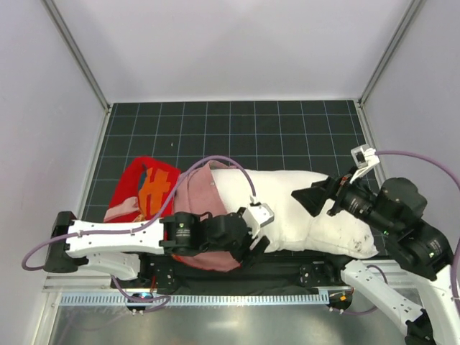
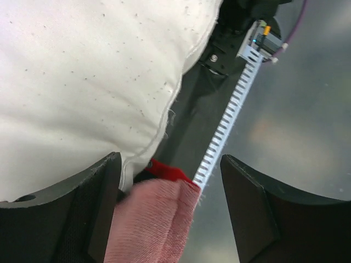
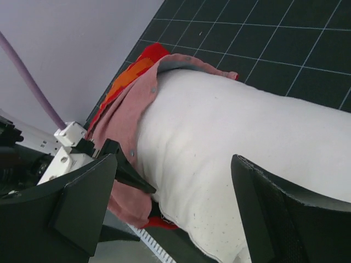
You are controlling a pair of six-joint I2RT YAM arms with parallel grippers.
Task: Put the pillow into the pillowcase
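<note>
The pillow [image 1: 309, 208] lies lengthwise along the near edge of the gridded mat [image 1: 237, 129]. Its left end is tucked into the mouth of the pillowcase [image 1: 147, 188], with most of its white bulk outside. The case's pale pink reverse is folded back in a collar around that end, and the red printed part lies on the mat farther left.

The left gripper [image 2: 170, 159] stands open at the pillow's near side, by the collar. In the left wrist view its 2 fingers are spread apart. The pink hem and a sliver of red edge lie between them, close to the left finger [image 2: 82, 219] but not clamped. The pillow's seamed edge fills the upper left of that view. Beyond the hem runs the white slotted strip [image 2: 230, 109] at the table's front.

The right gripper [image 3: 174, 160] is open as well, jaws wide, poised over the pillow's right half with nothing pinched. Its fingertips hang clear of the pillow. In the top view it sits at the pillow's upper right, pointing left toward the case. A purple cable [image 1: 215, 159] arcs over the collar to the left arm's wrist.
</note>
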